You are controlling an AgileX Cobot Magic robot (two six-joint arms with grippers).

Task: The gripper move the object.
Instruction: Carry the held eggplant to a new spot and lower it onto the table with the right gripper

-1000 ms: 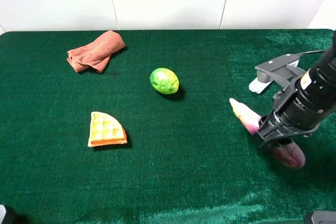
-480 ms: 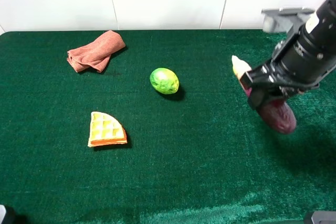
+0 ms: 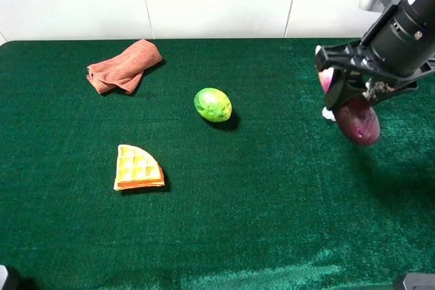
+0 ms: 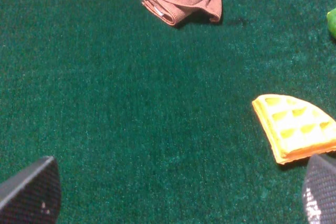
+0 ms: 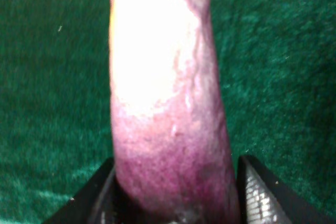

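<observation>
My right gripper [image 3: 350, 89] is shut on the purple toy eggplant [image 3: 356, 119] and holds it in the air above the right side of the green table. The eggplant's dark purple end hangs below the fingers; its pale tip is mostly hidden behind the arm. In the right wrist view the eggplant [image 5: 168, 103] fills the frame, pale cream at the far end and purple near the fingers [image 5: 262, 195] that clamp it on both sides. My left gripper [image 4: 178, 192] is open and empty high over the table; only its two fingertips show.
A round green fruit [image 3: 213, 104] lies mid-table. A yellow waffle wedge [image 3: 137, 168] lies front left, also in the left wrist view [image 4: 296, 127]. A folded brown cloth [image 3: 124, 66] lies back left. A small pale object [image 3: 329, 114] sits on the table behind the eggplant.
My right gripper has lifted the eggplant off the table and carried it up and toward the back. The left arm and the other objects have not moved.
</observation>
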